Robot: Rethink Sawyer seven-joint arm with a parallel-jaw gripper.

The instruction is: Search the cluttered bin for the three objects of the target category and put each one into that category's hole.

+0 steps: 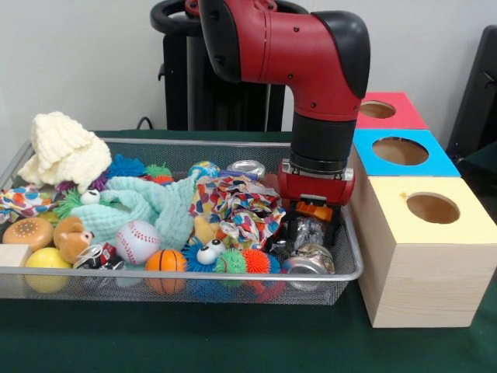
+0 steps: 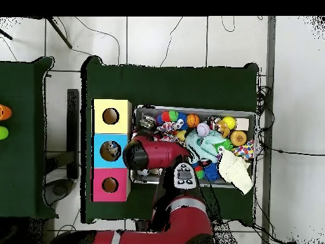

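The wire-mesh bin [image 1: 194, 273] is full of toys, balls, cloths and metal cans; it also shows in the overhead view [image 2: 203, 107]. My gripper [image 1: 309, 233] is lowered into the bin's right end, right at a crumpled silver can [image 1: 305, 231]. Another silver can [image 1: 307, 263] lies just in front of it, one more [image 1: 247, 168] sits at the back, and a crushed can [image 1: 97, 255] lies at the front left. Three wooden boxes stand beside the bin with holes in yellow [image 1: 432, 208], blue [image 1: 400, 150] and red [image 1: 378, 109] tops. In the overhead view the blue box's hole [image 2: 111, 150] shows something silvery inside.
A cream knitted cloth [image 1: 66, 148] hangs over the bin's back left corner. A mint cloth [image 1: 151, 206], a patterned cloth [image 1: 237, 206], a baseball [image 1: 137, 241] and an orange ball [image 1: 165, 261] fill the middle. The arm [image 2: 159, 155] covers the bin's box-side end from above.
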